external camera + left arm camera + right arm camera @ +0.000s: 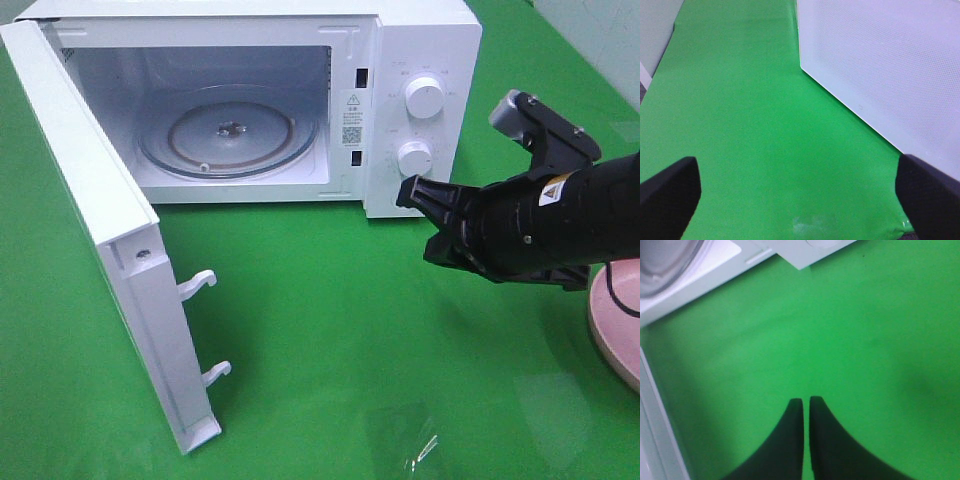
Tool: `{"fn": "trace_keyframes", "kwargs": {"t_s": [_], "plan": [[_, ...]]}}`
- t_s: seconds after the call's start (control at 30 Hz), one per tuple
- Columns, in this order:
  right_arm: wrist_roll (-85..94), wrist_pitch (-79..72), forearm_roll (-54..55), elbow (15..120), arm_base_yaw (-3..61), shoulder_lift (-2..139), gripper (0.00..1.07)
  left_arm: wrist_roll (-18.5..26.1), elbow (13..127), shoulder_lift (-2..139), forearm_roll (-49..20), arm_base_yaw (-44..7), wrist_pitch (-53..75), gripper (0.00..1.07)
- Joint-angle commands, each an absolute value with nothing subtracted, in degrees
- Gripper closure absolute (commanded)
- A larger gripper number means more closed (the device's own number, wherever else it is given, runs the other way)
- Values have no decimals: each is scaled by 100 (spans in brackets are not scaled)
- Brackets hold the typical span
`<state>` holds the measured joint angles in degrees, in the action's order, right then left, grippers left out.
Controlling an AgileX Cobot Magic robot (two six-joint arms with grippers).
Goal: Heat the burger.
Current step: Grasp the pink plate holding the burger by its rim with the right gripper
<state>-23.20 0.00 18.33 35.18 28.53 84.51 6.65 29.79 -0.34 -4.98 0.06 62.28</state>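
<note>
One microwave (430, 40), one turntable (180, 130), two knobs (424, 99) (414, 157), one pink plate (615, 320), two grippers (797, 172) (806, 404).

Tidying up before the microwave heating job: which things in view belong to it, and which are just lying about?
Job: white microwave with open door; round glass turntable inside; shallow pink plate; shut black right gripper.
Lying about: green cloth; small shiny clear patch on it.

White microwave (440, 40), green tablecloth (330, 330), pink plate (612, 340), black right pincer (408, 192)
</note>
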Motion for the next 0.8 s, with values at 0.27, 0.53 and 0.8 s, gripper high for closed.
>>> {"fn": "trace_keyframes", "kwargs": {"t_s": [0.27,0.53,0.8], "plan": [[-1736,3209,-269,4223,2595,7964,96,642,2962,-132,-487,0,6136,9],[-1513,4698,-1083,4715,2595,7655,83,642,2962,-132,-487,0,6136,9],[-1054,5225,-1255,4813,2595,7254,50,642,2962,-132,-487,0,6136,9]]}}
